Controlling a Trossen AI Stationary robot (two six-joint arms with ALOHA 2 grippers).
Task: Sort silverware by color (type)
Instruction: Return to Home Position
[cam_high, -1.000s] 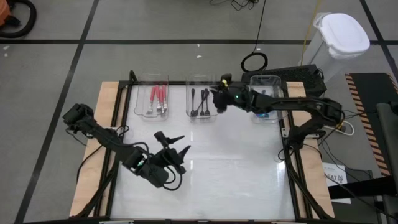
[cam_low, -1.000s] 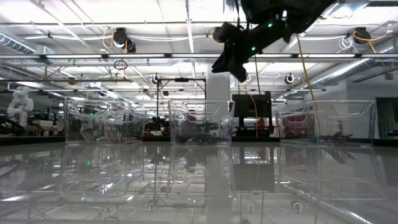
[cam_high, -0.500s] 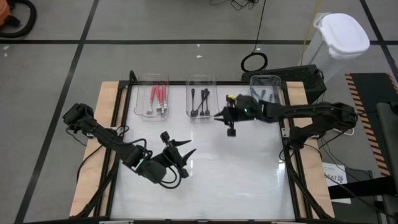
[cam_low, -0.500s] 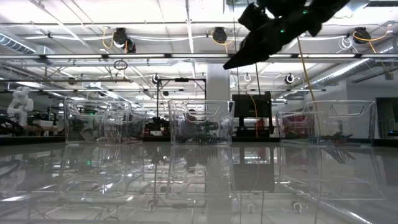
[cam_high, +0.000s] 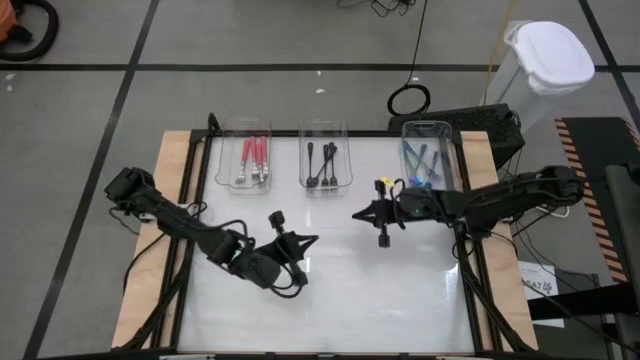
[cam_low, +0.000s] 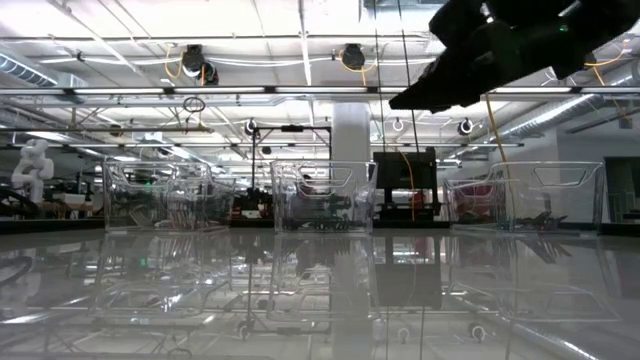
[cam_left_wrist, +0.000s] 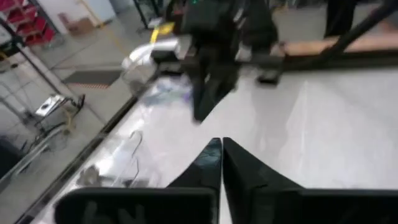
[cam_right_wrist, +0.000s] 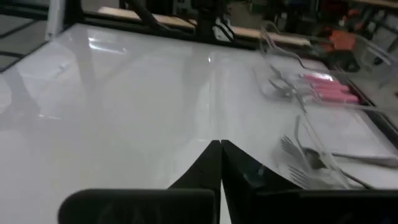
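High view, left to right: red forks (cam_high: 254, 155) lie in the upper-left tray (cam_high: 221, 165). My left gripper (cam_high: 303, 243) hovers lower centre-left, fingers pressed together, empty. Black forks (cam_high: 322, 165) fill the middle tray (cam_high: 304, 160). My right gripper (cam_high: 360, 213), fingers likewise together, hangs centre-right. Blue forks (cam_high: 420, 165) sit upper right. Homing, I'd lift, then draw each arm outward, clear of tray walls; the table (cam_high: 400, 290) below offers free room.

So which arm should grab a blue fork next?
Probably right: the right pincer hangs near the tray with the blue forks; the left pincer is farther off.
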